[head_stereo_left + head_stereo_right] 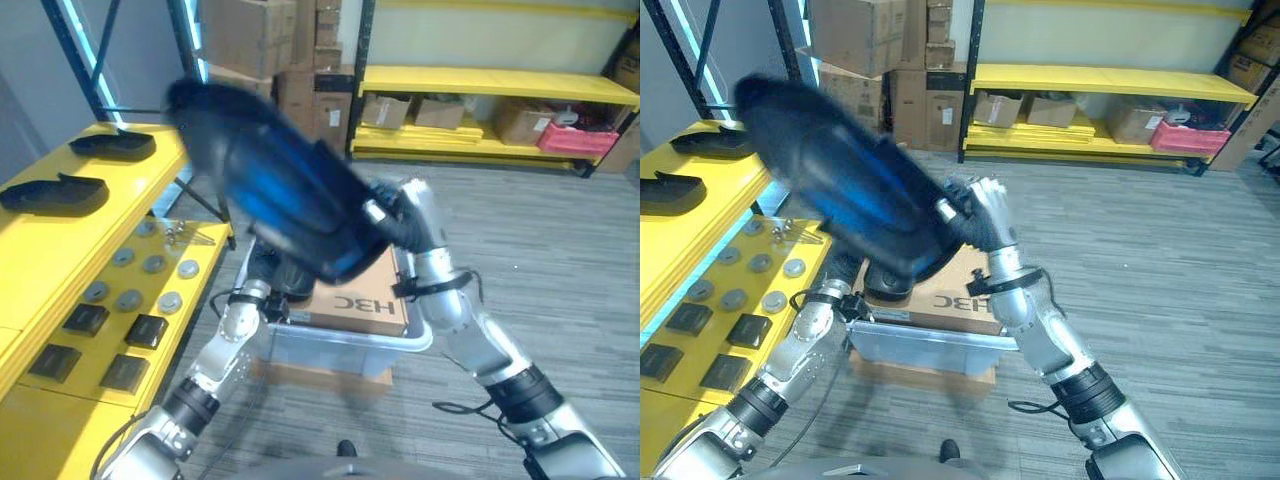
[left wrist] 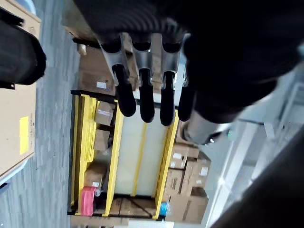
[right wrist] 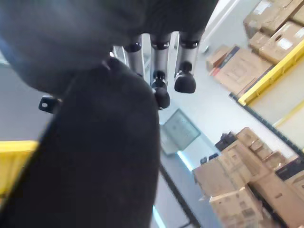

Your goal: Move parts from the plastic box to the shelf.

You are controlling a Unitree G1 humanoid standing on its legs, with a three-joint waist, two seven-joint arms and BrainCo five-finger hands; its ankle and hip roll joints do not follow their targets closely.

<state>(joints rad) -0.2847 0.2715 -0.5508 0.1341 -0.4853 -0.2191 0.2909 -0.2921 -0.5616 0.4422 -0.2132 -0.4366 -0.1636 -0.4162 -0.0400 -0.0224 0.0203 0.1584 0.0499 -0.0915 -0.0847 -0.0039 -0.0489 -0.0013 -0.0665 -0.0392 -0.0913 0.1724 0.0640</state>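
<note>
We judge the main risk to be a drop or a knock: the large dark part (image 1: 850,190) is long and bulky, held high between the plastic box (image 1: 340,350) and the yellow shelf (image 1: 60,270), and our right hand (image 1: 975,215) grips it at one end only, fingers curled round its edge; the far end could swing into the smaller dark parts (image 1: 55,192) already lying on the shelf; our left hand (image 2: 142,90) sits under the part near the box with fingers straight, holding nothing; the part itself looks black and smooth, an elongated rounded shell with a blue sheen, tilted, its upper end toward the shelf.
</note>
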